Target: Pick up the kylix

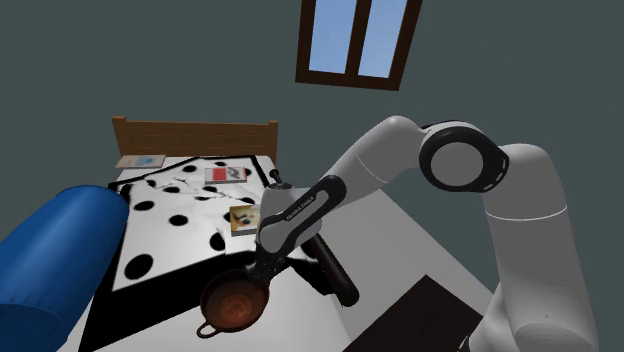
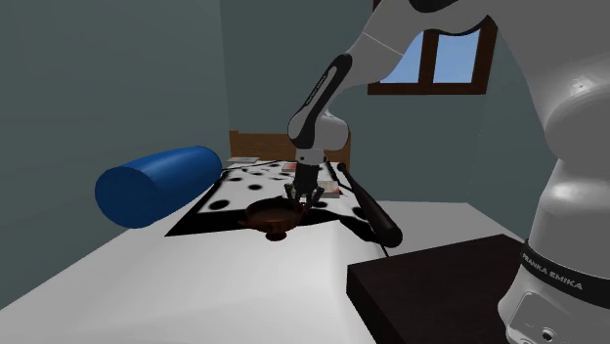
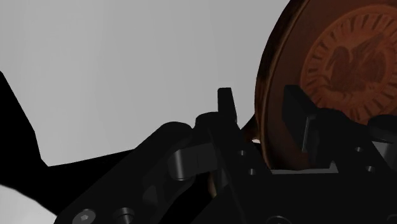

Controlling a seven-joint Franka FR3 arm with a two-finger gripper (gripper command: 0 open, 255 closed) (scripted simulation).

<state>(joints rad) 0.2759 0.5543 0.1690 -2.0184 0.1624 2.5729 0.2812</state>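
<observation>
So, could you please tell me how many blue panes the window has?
2, side by side in the brown-framed window: left blue pane, right blue pane; others may hide above.

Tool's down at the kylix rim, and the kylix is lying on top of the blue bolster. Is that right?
Not quite. The tool is at the rim of the kylix, but the kylix sits on the white surface, apart from the blue bolster. The shoulder view shows this.
</observation>
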